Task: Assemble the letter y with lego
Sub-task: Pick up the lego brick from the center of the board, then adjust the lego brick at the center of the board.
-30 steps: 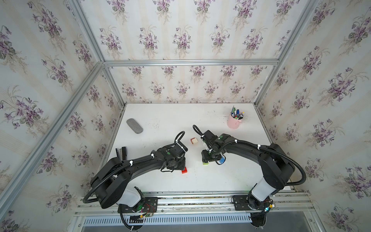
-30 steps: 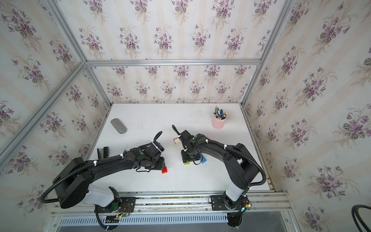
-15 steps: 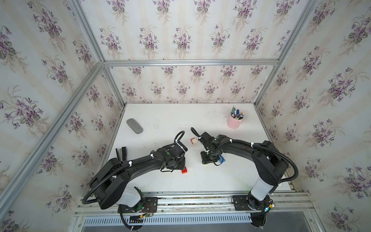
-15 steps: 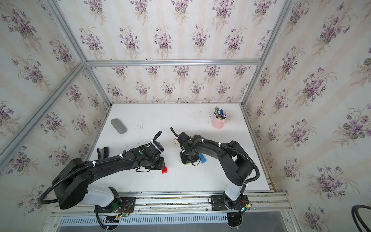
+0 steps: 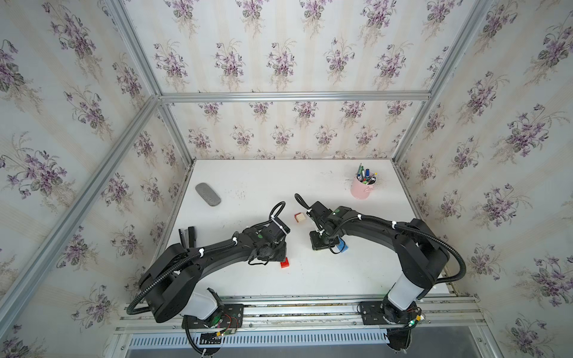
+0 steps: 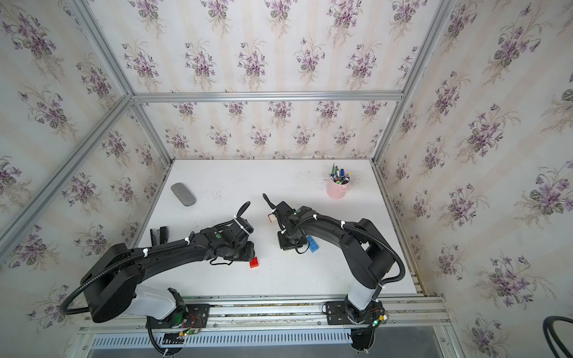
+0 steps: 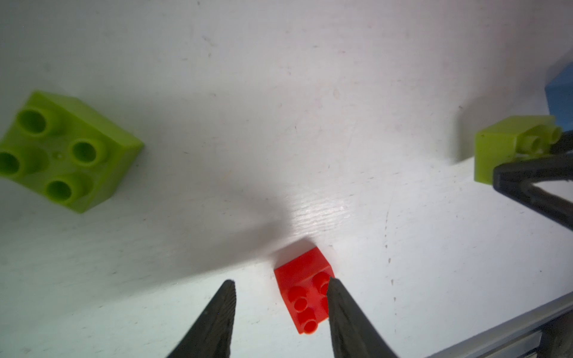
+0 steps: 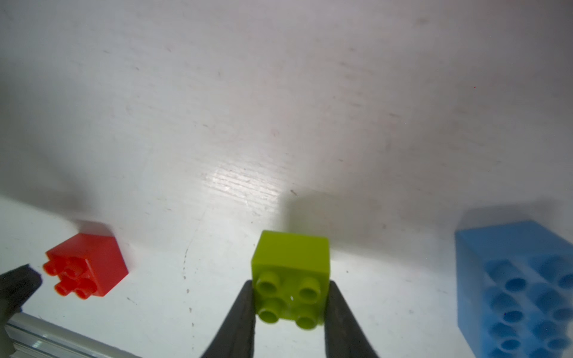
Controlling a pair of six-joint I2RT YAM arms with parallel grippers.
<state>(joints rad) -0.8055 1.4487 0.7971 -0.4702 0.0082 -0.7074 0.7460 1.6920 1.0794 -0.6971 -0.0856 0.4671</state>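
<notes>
The right claw (image 8: 290, 283) is clamped on one green brick (image 8: 291, 254) near the middle of the table (image 5: 325, 279), studs facing its camera. The left claw (image 7: 280, 280) stands apart by the red brick (image 7: 297, 276), nearer the front edge. Two greens, one red, one long blue brick (image 8: 511, 257), one white brick (image 5: 300, 218). Only the left wrist view shows the second green (image 7: 66, 148); only top views show the white.

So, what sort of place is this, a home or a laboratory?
Likely a robot lab booth, not a home. The left arm and right arm stand on a metal rail. A frame edges wallpapered walls around the table with lego.
</notes>
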